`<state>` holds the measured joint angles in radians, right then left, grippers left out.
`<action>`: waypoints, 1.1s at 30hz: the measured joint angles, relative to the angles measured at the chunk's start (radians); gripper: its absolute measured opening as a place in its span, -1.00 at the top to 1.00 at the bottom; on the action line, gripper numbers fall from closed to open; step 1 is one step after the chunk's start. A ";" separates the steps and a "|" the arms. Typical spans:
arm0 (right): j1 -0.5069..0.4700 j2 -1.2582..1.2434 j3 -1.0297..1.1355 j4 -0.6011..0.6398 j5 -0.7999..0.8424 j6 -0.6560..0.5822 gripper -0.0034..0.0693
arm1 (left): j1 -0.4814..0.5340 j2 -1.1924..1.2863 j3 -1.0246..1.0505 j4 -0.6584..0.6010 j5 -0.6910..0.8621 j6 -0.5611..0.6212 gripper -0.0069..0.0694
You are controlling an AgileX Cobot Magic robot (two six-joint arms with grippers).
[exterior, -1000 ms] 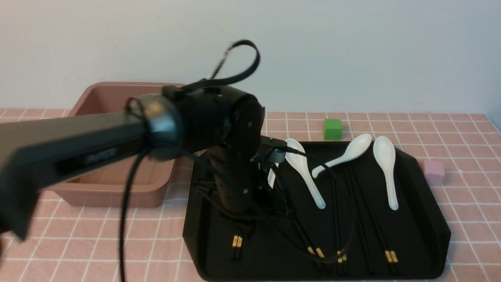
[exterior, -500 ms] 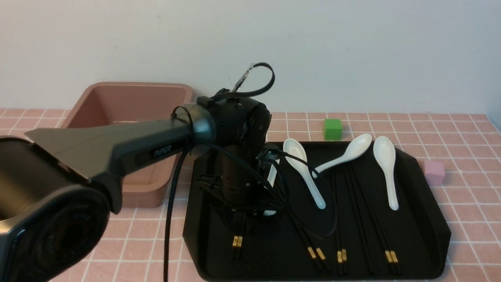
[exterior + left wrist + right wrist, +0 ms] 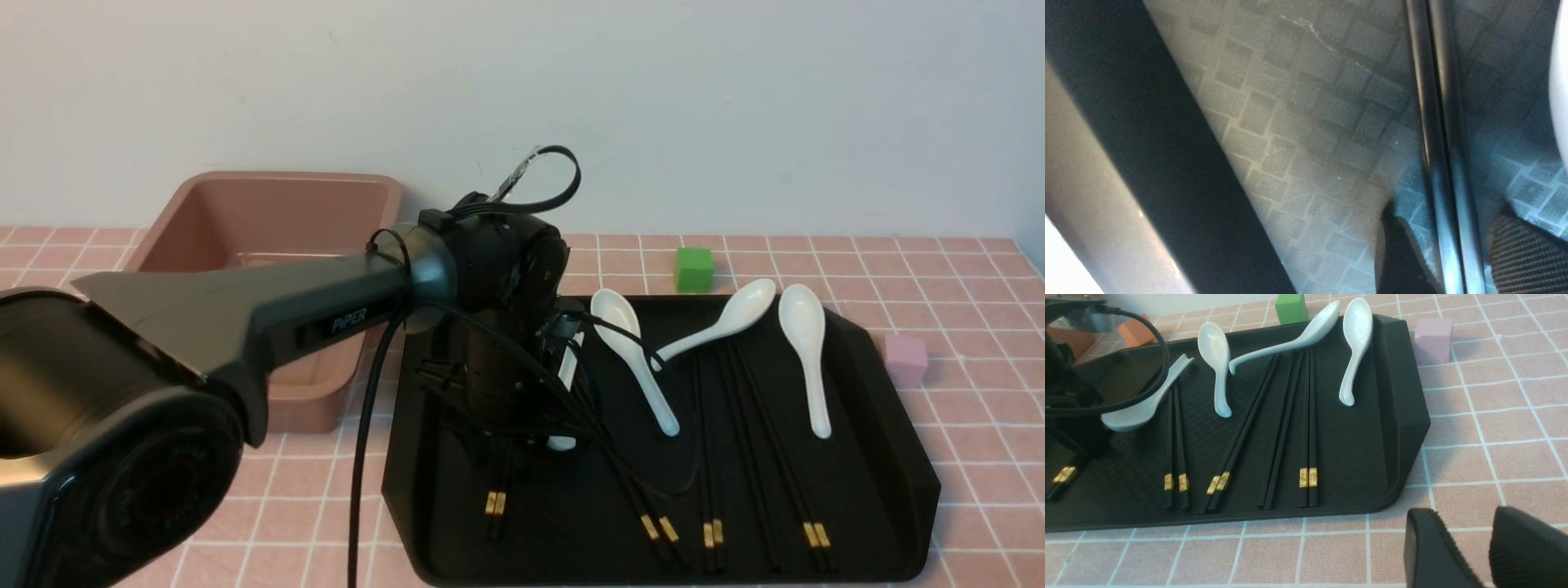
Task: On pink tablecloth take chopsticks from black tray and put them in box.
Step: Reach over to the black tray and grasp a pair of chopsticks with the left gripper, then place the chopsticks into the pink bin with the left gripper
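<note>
The black tray (image 3: 882,425) lies on the pink tablecloth (image 3: 980,408) and holds several pairs of black chopsticks with gold bands. My left gripper (image 3: 504,457) is low over the tray's left part, above the leftmost pair (image 3: 494,505). In the left wrist view its fingers (image 3: 1396,257) stand open on either side of that pair (image 3: 1437,143), with a gap on each side. The box (image 3: 245,212) stands left of the tray. My right gripper (image 3: 1470,547) is open and empty over the cloth by the tray's front right corner (image 3: 1396,396).
Several white spoons (image 3: 633,359) lie among the chopsticks on the tray, one right beside my left gripper. A green cube (image 3: 694,269) sits behind the tray, a pink cube (image 3: 904,359) to its right, and an orange cube (image 3: 1133,328) behind its left part.
My left arm has swung forward and come down, bringing the gripper low over the leftmost chopstick pair. Chopsticks and spoons have not moved.
</note>
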<state>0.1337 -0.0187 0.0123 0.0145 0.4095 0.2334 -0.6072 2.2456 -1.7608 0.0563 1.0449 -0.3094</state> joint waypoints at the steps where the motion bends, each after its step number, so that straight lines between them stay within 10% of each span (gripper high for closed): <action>1: 0.000 0.000 0.000 0.000 0.000 0.000 0.25 | 0.000 0.001 0.000 -0.001 0.000 0.000 0.00; 7: 0.000 0.000 0.000 0.000 0.000 0.000 0.25 | -0.001 0.001 -0.004 -0.023 0.005 -0.017 0.52; 33: 0.000 0.000 0.000 0.000 0.000 0.000 0.25 | 0.000 -0.249 0.014 0.067 0.146 -0.041 0.52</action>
<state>0.1337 -0.0187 0.0123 0.0145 0.4095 0.2334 -0.6070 1.9966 -1.7465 0.1229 1.1912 -0.3500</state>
